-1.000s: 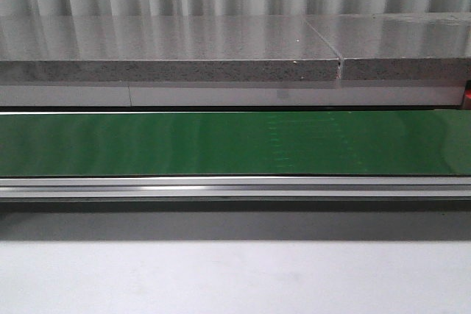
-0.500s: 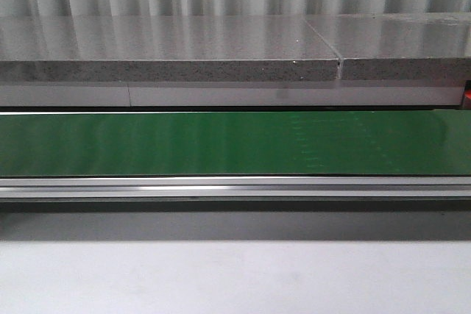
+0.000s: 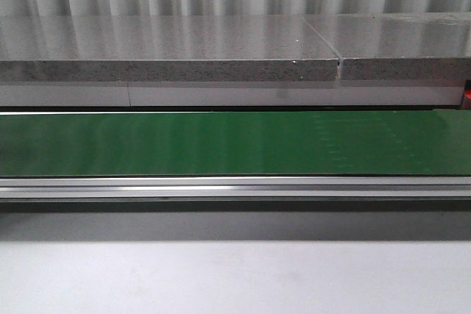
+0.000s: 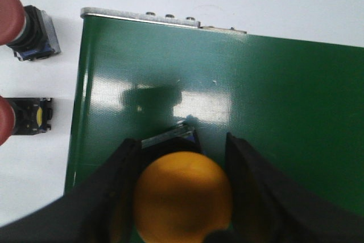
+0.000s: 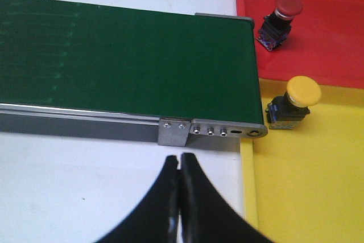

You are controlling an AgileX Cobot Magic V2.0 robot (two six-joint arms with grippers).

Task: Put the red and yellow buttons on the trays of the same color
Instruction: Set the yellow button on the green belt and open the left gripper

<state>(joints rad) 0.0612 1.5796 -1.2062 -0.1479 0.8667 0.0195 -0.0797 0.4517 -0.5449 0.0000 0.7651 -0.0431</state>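
I am gripping the yellow button [image 4: 183, 197] between my left fingers [image 4: 116, 197] directly above the green belt [image 4: 273, 101], while my right fingers [image 5: 181, 197] are hanging closed, empty.

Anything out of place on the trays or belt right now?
Nothing stands out. The red button lies in the red tray, the yellow button in the yellow tray. The left pincer holds another yellow button over the green belt.

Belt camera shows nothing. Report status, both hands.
Left hand shut on yellow button over green belt. Right hand shut, empty. One button each on red tray, yellow tray.
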